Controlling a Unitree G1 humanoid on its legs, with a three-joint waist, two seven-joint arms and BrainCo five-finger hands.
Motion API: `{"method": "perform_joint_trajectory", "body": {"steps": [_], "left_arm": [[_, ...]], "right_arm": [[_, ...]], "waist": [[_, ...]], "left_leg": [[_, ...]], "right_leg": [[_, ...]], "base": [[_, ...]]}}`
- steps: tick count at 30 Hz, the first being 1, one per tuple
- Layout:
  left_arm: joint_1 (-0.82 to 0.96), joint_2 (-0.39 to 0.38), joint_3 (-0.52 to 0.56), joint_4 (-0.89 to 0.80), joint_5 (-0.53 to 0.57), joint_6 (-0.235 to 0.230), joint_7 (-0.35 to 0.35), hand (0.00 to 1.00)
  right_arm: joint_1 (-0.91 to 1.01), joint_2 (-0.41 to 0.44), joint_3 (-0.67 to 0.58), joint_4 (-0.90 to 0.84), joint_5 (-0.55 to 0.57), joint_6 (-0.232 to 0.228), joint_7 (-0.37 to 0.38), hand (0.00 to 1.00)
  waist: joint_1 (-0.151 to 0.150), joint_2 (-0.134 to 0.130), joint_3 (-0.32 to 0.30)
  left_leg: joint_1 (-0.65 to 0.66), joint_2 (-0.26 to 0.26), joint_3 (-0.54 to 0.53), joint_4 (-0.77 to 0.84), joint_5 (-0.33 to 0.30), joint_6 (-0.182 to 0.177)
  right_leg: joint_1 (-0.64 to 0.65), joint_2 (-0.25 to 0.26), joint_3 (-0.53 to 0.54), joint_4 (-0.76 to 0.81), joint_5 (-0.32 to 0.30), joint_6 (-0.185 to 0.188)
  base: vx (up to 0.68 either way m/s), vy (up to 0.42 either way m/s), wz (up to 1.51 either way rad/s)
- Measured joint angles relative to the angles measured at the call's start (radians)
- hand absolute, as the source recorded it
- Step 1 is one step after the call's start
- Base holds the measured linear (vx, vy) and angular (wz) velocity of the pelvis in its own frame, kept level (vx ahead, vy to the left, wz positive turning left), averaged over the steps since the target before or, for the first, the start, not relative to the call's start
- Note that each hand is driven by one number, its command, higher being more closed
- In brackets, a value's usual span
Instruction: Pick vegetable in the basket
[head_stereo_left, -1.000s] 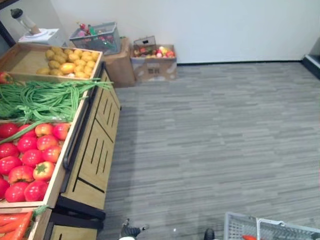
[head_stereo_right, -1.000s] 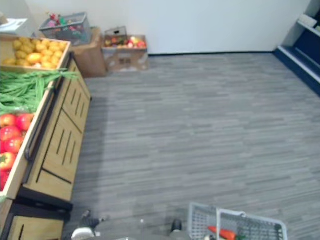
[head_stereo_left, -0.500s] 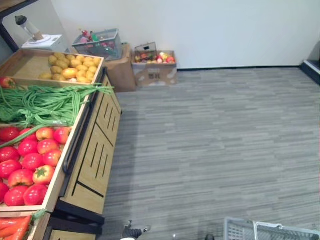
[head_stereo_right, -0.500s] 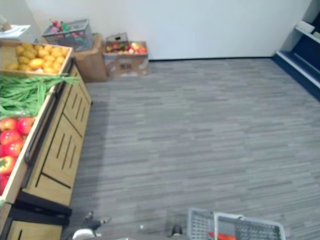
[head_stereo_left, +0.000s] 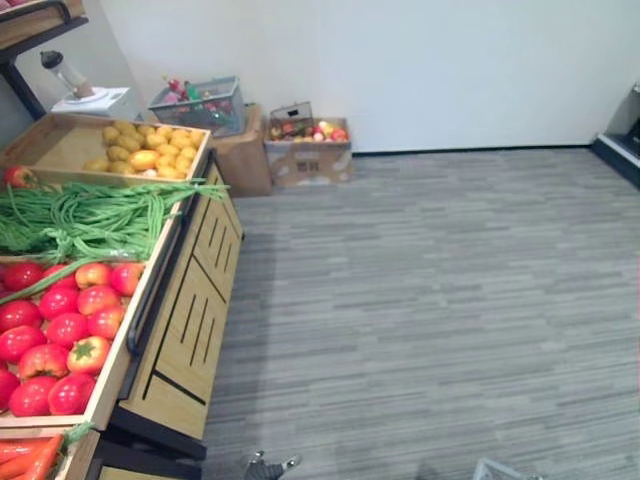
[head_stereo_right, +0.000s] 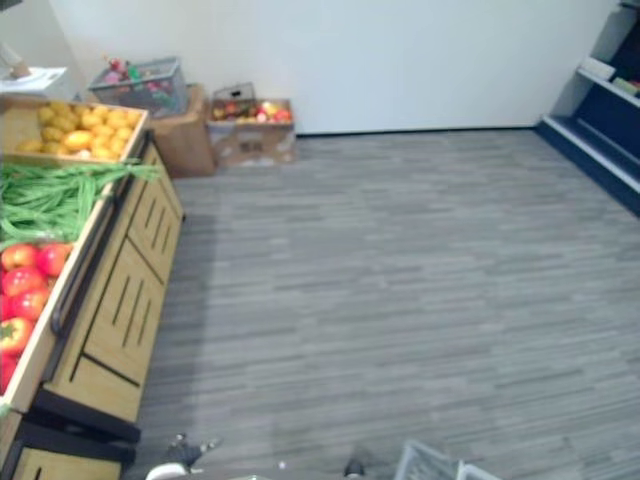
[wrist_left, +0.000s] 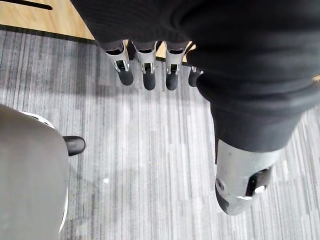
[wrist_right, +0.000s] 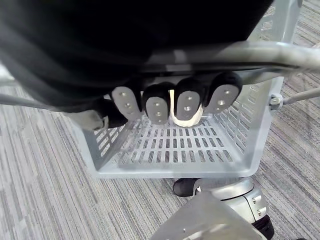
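My right hand (wrist_right: 157, 105) is curled tight round the basket handle (wrist_right: 260, 50), dark fingertips wrapped under the grey bar, so the grey slatted basket (wrist_right: 175, 147) hangs below it just above the floor (wrist_left: 150, 160). A pale object (wrist_right: 186, 119) shows inside the basket behind my fingers; I cannot tell what it is. In the eye views only a corner of the basket pokes in at the bottom edge.

My left hand (wrist_left: 148, 77) hangs with its fingers straight and relaxed, holding nothing, over the floor next to the foot of the wooden stand (head_stereo_left: 190, 310).

But for a carrot in the basket, the vegetables are all up on that stand at my left, well apart from both hands. The green beans (head_stereo_left: 90, 210) lie with their long axis across the stand, some ends trailing over its floor-side edge. Nearer me are the tomatoes (head_stereo_left: 60, 320), beyond the beans the potatoes (head_stereo_left: 145, 150), and the other carrots (head_stereo_left: 25, 458) lie slanted at the near corner.

The print on the cardboard box (head_stereo_left: 310, 160) by the wall is too small for me to read.
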Motion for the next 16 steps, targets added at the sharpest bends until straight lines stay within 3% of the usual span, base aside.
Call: {"method": "perform_joint_trajectory", "body": {"steps": [16], "left_arm": [[-0.011,0.002,-0.036,0.027,-0.002,-0.020,-0.021,0.00]], "right_arm": [[-0.001,-0.001,0.000,0.009,0.008,0.000,0.002,1.00]], "waist": [[-0.001,0.009,-0.005]], "left_leg": [[0.000,-0.001,-0.004,-0.014,0.000,-0.001]], "right_leg": [[-0.006,0.001,-0.014,-0.003,0.000,0.000]], "base": [[0.00,0.000,0.00]]}}
